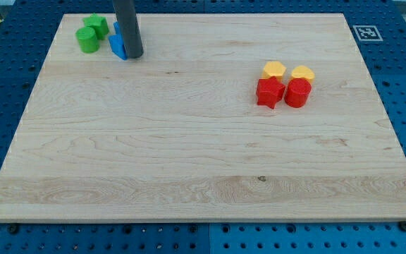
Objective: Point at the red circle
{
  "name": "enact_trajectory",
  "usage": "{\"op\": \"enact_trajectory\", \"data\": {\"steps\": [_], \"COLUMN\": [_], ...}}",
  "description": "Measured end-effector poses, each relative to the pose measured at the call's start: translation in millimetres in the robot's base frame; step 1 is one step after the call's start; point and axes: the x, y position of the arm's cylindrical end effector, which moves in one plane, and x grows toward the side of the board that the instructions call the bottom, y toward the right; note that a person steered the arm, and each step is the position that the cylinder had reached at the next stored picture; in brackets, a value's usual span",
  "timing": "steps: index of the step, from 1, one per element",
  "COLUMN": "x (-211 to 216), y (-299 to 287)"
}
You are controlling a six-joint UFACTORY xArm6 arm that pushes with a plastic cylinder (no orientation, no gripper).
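With no gripper to open or close, my tip (134, 56), touching the blue block (118, 44), could stop at the red star (269, 92) beside the red circle (297, 93) far to its right.

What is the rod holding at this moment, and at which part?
Nothing is held. The arm has no gripper; my tip only rests on the board against the blue block, far from the red circle on the view's right.

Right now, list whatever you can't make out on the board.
- Blue block, camera view: largely hidden behind my rod, shape unclear; my tip sits at its right.
- Rod: cut off by the view's top.
- Two green blocks: overlapping, the star partly hidden behind the circle.
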Motion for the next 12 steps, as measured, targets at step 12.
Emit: {"op": "enact_trajectory", "data": {"steps": [12], "x": [241.1], "y": [239.9]}}
